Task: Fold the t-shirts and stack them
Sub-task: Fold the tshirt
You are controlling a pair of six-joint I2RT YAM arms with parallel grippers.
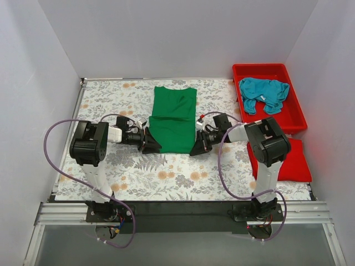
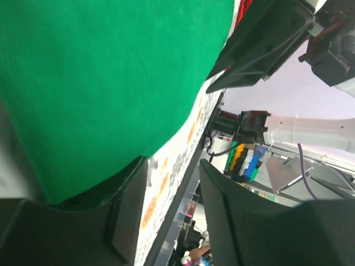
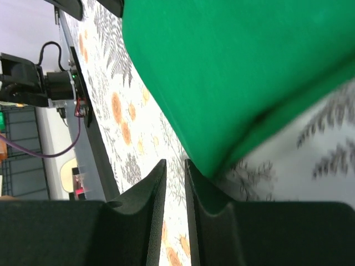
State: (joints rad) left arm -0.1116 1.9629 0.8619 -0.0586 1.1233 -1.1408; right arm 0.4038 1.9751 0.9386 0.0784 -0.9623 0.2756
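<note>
The left gripper [image 2: 172, 166], jaws spread, and the right gripper [image 3: 176, 163], jaws a bare slit apart (no cloth inside), flanked the green t-shirt [image 1: 173, 119] lying between them; closing beside its hem risked lifting nothing, spoiling the fold.

Green t-shirt [image 1: 173, 119] near corners hidden under left hand [image 1: 151, 142], right hand [image 1: 198, 146]

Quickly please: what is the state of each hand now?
Left hand: open, nothing between its fingers, beside the green t-shirt.
Right hand: nearly closed at the shirt's edge; a grip cannot be told.
</note>
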